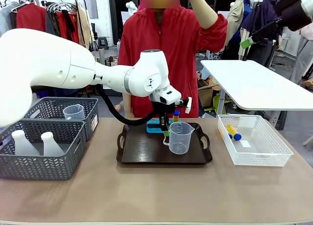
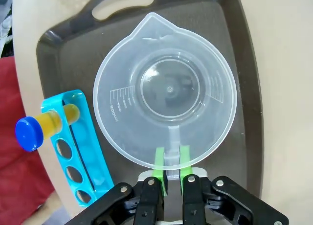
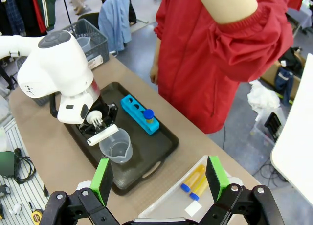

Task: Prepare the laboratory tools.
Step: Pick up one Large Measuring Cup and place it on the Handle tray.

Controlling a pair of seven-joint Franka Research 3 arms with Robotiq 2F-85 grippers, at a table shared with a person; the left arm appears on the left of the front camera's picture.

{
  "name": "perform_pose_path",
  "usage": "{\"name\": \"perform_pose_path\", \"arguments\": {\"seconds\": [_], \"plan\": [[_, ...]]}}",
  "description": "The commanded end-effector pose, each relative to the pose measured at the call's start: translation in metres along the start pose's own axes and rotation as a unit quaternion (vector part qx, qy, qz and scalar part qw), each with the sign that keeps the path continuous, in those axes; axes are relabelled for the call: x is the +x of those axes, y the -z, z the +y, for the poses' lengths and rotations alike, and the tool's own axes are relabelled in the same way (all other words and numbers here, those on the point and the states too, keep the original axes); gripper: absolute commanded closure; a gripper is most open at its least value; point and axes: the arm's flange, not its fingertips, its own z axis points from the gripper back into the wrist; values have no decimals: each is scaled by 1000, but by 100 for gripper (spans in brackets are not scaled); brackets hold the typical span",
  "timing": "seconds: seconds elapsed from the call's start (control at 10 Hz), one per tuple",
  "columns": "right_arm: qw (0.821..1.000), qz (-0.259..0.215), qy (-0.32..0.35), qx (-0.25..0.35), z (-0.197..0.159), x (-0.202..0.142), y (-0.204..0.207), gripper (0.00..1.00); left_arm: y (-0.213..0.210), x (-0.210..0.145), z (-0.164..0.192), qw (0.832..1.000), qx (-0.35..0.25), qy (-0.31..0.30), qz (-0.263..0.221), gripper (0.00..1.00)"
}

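A clear measuring beaker [image 1: 181, 137] stands upright on the dark brown tray [image 1: 142, 154]. My left gripper [image 1: 166, 131] is shut on its handle, and in the left wrist view the green pads [image 2: 159, 162] pinch that handle just under the beaker [image 2: 168, 93]. One orange-yellow tube with a blue cap [image 2: 41, 127] sits in the blue rack [image 2: 80, 151] beside it. Two more tubes [image 1: 234, 133] lie in the white basket [image 1: 274, 154]. Two white flasks [image 1: 22, 143] stand in the near grey basket. My right gripper [image 3: 159, 176] hangs open high above the table, holding nothing.
A second beaker [image 1: 73, 111] sits in the rear grey basket [image 1: 90, 107] at the left. A person in a red jacket [image 1: 171, 44] stands at the far side behind the tray. A white table [image 1: 259, 85] stands at the back right.
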Motion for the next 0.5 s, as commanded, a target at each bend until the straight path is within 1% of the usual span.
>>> {"name": "perform_pose_path", "arguments": {"seconds": [0.0,0.3,0.4], "plan": [[1000,-6,1,5,-1,1,-1,0,-4,1,3,1000,-4,1,11,72],[1000,-6,1,5,-1,1,-1,0,-9,0,4,1000,-4,-3,8,14],[1000,-6,1,5,-1,1,-1,0,-13,-1,5,1000,-2,-5,7,0]]}}
